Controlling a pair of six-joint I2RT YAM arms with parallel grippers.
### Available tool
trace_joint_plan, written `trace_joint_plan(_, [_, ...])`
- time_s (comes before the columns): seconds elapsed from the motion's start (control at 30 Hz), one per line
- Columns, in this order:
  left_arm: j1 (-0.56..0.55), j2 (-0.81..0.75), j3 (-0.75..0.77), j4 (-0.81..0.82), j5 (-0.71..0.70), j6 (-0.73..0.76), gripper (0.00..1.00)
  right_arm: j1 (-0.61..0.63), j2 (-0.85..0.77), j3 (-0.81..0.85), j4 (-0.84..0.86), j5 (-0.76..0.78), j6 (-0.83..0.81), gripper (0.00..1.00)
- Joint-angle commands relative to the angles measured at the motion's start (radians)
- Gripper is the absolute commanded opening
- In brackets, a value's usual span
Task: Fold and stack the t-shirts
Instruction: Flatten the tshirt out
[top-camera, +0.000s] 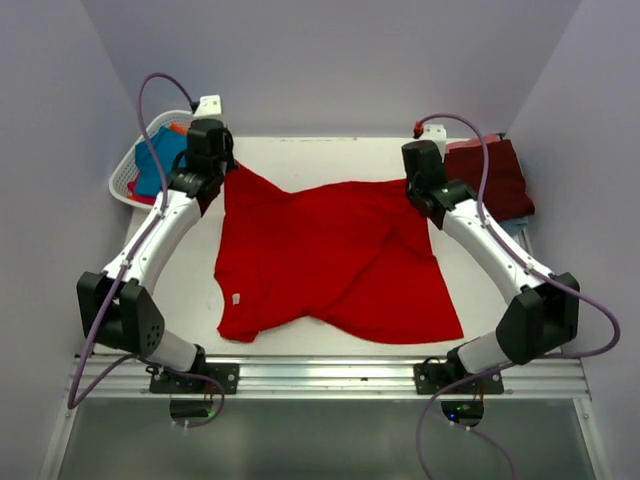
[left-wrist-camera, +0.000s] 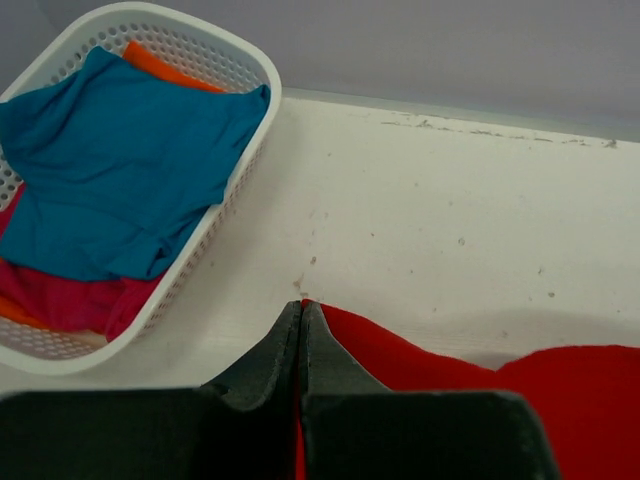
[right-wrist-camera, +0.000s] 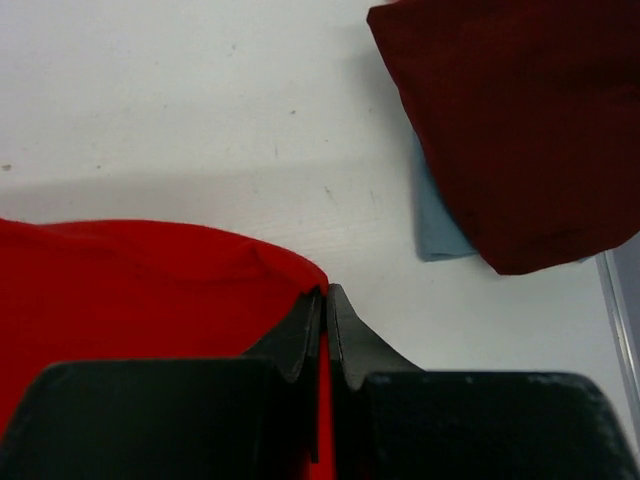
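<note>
Corners of red t-shirt (top-camera: 330, 255) sit clamped in left tool (left-wrist-camera: 301, 318) and right tool (right-wrist-camera: 325, 305).

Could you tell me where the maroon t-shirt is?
Top view: the maroon t-shirt lies at the table's far right corner, atop a pale blue one.

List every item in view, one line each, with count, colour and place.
red t-shirt: one, bright red, spread rumpled mid-table
maroon t-shirt: one, dark maroon, far right, on top of the pale blue one
pale blue t-shirt: one, pale blue, only an edge showing under the maroon
teal t-shirt: one, teal, top of the basket's pile
orange t-shirt: one, orange, under the teal
pink t-shirt: one, pink, under the teal
basket: one, white lattice, far left
table: one, white
left gripper: black, shut on the red t-shirt's far left corner
right gripper: black, shut on its far right corner
</note>
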Motion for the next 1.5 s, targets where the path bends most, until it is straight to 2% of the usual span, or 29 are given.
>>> trace_joint_plan(0.0, [0.018, -0.098, 0.122, 0.111, 0.092, -0.003, 0.00, 0.001, -0.169, 0.018, 0.143, -0.065, -0.015, 0.00])
trace_joint_plan(0.07, [0.018, -0.175, 0.110, 0.112, 0.143, -0.003, 0.00, 0.004, -0.284, -0.042, 0.232, -0.199, -0.043, 0.00])
trace_joint_plan(0.1, [0.017, -0.271, 0.099, 0.117, 0.205, -0.003, 0.00, 0.006, -0.413, -0.067, 0.249, -0.237, -0.041, 0.00])
trace_joint_plan(0.13, [0.017, -0.324, 0.087, 0.115, 0.236, -0.009, 0.00, 0.004, -0.469, -0.102, 0.255, -0.284, -0.032, 0.00])
trace_joint_plan(0.23, [0.015, -0.543, 0.032, 0.086, 0.349, -0.018, 0.00, 0.004, -0.689, -0.142, 0.237, -0.508, -0.035, 0.00])
trace_joint_plan(0.3, [0.017, -0.696, 0.011, 0.043, 0.428, -0.013, 0.00, 0.004, -0.774, -0.127, 0.179, -0.644, -0.044, 0.00])
trace_joint_plan(0.33, [0.017, -0.746, 0.012, 0.023, 0.453, -0.013, 0.00, 0.004, -0.858, -0.112, 0.119, -0.671, -0.047, 0.00])
trace_joint_plan(0.5, [0.020, -0.993, 0.125, -0.101, 0.591, -0.038, 0.00, 0.001, -1.058, 0.006, -0.036, -0.772, -0.067, 0.00])
trace_joint_plan(0.63, [0.083, -1.035, 0.275, -0.153, 0.652, -0.059, 0.00, -0.008, -1.115, 0.147, -0.090, -0.772, -0.058, 0.00])
trace_joint_plan(0.73, [0.093, -1.018, 0.312, -0.138, 0.676, -0.069, 0.00, -0.019, -1.089, 0.186, -0.099, -0.702, -0.064, 0.00])
trace_joint_plan(0.77, [0.092, -1.004, 0.326, -0.139, 0.660, -0.061, 0.00, -0.020, -1.080, 0.183, -0.094, -0.620, -0.067, 0.00])
trace_joint_plan(0.87, [0.057, -0.920, 0.372, -0.175, 0.559, -0.027, 0.00, -0.020, -1.005, 0.160, -0.088, -0.448, -0.075, 0.00])
trace_joint_plan(0.93, [0.029, -0.837, 0.386, -0.193, 0.480, 0.016, 0.00, -0.020, -0.899, 0.164, -0.129, -0.382, -0.061, 0.00])
trace_joint_plan(1.03, [-0.060, -0.734, 0.362, -0.192, 0.248, 0.092, 0.00, -0.020, -0.763, 0.132, -0.150, -0.308, -0.021, 0.00])
trace_joint_plan(1.07, [-0.110, -0.711, 0.334, -0.172, 0.129, 0.112, 0.00, -0.020, -0.736, 0.112, -0.144, -0.295, -0.012, 0.00])
trace_joint_plan(1.17, [-0.199, -0.587, 0.265, -0.111, -0.080, 0.210, 0.00, -0.020, -0.632, -0.021, -0.073, -0.230, 0.008, 0.00])
trace_joint_plan(1.37, [-0.206, -0.394, 0.118, -0.006, -0.151, 0.214, 0.00, -0.020, -0.394, -0.081, 0.019, -0.154, 0.011, 0.00])
trace_joint_plan(1.43, [-0.174, -0.355, 0.025, 0.017, -0.109, 0.180, 0.00, -0.019, -0.333, -0.090, 0.066, -0.139, 0.005, 0.00])
trace_joint_plan(1.47, [-0.111, -0.322, -0.015, 0.052, -0.046, 0.139, 0.00, -0.022, -0.263, -0.078, 0.070, -0.139, 0.003, 0.00])
